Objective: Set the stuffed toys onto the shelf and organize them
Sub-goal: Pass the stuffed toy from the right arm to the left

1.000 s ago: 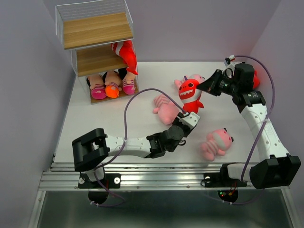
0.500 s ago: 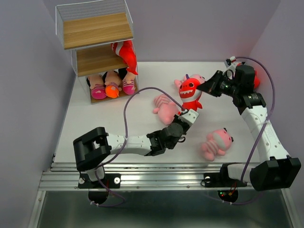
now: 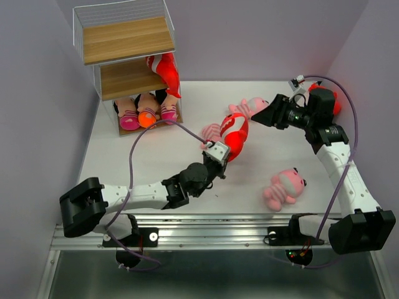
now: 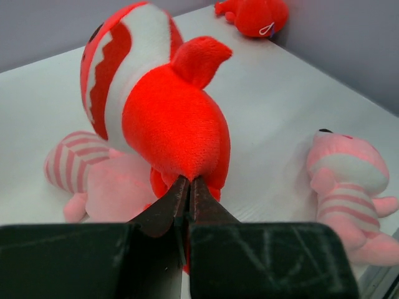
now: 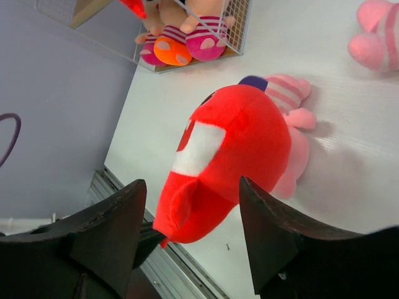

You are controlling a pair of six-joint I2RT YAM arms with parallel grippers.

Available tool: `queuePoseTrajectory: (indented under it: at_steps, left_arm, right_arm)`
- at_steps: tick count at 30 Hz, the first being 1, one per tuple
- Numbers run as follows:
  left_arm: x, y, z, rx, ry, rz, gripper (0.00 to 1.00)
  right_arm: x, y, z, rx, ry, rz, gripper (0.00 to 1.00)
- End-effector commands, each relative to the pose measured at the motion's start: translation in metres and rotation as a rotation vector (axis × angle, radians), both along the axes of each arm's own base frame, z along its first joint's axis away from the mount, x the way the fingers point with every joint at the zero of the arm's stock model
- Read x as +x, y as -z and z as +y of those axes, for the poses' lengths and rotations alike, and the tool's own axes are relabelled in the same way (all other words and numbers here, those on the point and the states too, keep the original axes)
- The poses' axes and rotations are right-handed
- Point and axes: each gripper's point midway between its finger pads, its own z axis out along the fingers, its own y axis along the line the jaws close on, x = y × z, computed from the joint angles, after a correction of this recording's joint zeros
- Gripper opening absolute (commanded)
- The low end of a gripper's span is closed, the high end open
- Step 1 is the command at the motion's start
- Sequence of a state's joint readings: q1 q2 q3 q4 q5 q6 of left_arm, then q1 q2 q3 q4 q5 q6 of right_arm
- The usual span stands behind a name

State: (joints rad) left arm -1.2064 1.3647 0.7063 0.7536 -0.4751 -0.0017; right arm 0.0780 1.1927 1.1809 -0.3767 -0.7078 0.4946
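Red plush fills most of the left wrist view: the red shark [image 4: 163, 115] is held in the air near the middle of the table [image 3: 137, 162], white teeth turned away from the camera. The left gripper [image 4: 187, 184] has its jaws pressed together on a small fold of fabric at the lower, tail end of the toy. The right gripper [image 3: 267, 116] is just beside the head of the shark and does not touch it. Its fingers [image 5: 109, 233] are spread wide and hold nothing.

Under and behind the shark lies a pink striped animal [image 4: 93, 180], and their fabrics do not touch. Another pink animal [image 3: 284, 187] lies well apart, near the right arm base. The shelf [image 3: 128, 40] stands at the far left corner. Three dolls [image 3: 146, 113] sit in its bottom tier, and a second shark [image 3: 166, 71] is at the right edge of the middle tier. The top board is bare.

The shark looks light and very soft, so weight is probably no problem, but the shape will give way. A pinch on so little fabric may let the body swing and turn during a lift, and the fold could slip out. A hold around the middle of the body, where the stuffing is thick, would likely be more steady. The free fin could also catch on the thin wire frame.
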Motion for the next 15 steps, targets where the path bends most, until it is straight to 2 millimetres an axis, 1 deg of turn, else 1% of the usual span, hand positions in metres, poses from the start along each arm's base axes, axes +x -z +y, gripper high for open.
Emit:
queuePoseTrajectory:
  at_steps: [1,2,3,4,5,6,7,8,9,10,11,12,13,15]
  left_arm:
    - [-0.009,-0.041,0.019,-0.198,0.013,-0.013,0.0]
    - [-0.011,-0.036,0.027,-0.199,0.005,-0.006,0.0]
    - [-0.012,-0.037,0.032,-0.222,0.002,0.002,0.0]
    - [-0.015,-0.048,0.041,-0.26,0.001,-0.008,0.0]
    - [-0.016,-0.05,0.048,-0.275,-0.012,-0.008,0.0]
    - [-0.018,-0.043,0.055,-0.278,-0.018,0.0,0.0]
    - [-0.021,-0.054,0.066,-0.318,-0.023,-0.012,0.0]
    - [-0.022,-0.058,0.072,-0.338,-0.027,-0.016,0.0]
    - [-0.024,-0.054,0.079,-0.335,-0.033,-0.014,0.0]
    - [-0.027,-0.064,0.09,-0.369,-0.04,-0.02,0.0]
    - [-0.029,-0.065,0.096,-0.377,-0.043,-0.023,0.0]
    - [-0.03,-0.067,0.101,-0.383,-0.048,-0.025,0.0]
    - [-0.033,-0.079,0.111,-0.419,-0.051,-0.037,0.0]
    - [-0.034,-0.079,0.123,-0.401,-0.076,-0.042,0.0]
  right_arm:
    - [-0.015,-0.023,0.012,-0.01,-0.16,-0.179,0.83]
    - [-0.02,-0.025,0.015,-0.008,-0.196,-0.195,0.89]
    - [-0.021,-0.025,0.015,-0.026,-0.219,-0.229,0.96]
    - [-0.024,-0.027,0.016,-0.034,-0.242,-0.25,1.0]
    - [-0.028,-0.03,0.017,-0.041,-0.262,-0.278,1.0]
    - [-0.028,-0.03,0.016,-0.061,-0.27,-0.309,1.0]
    - [-0.031,-0.031,0.017,-0.067,-0.287,-0.33,1.0]
    - [-0.032,-0.03,0.017,-0.076,-0.294,-0.342,1.0]
    - [-0.031,-0.028,0.016,-0.084,-0.294,-0.348,1.0]
    - [-0.031,-0.021,0.016,-0.095,-0.297,-0.349,1.0]
    - [-0.031,-0.017,0.015,-0.109,-0.306,-0.358,1.0]
    - [-0.031,-0.008,0.015,-0.113,-0.308,-0.344,1.0]
    - [-0.03,-0.004,0.015,-0.118,-0.309,-0.344,1.0]
    - [-0.03,0.006,0.014,-0.126,-0.317,-0.338,1.0]
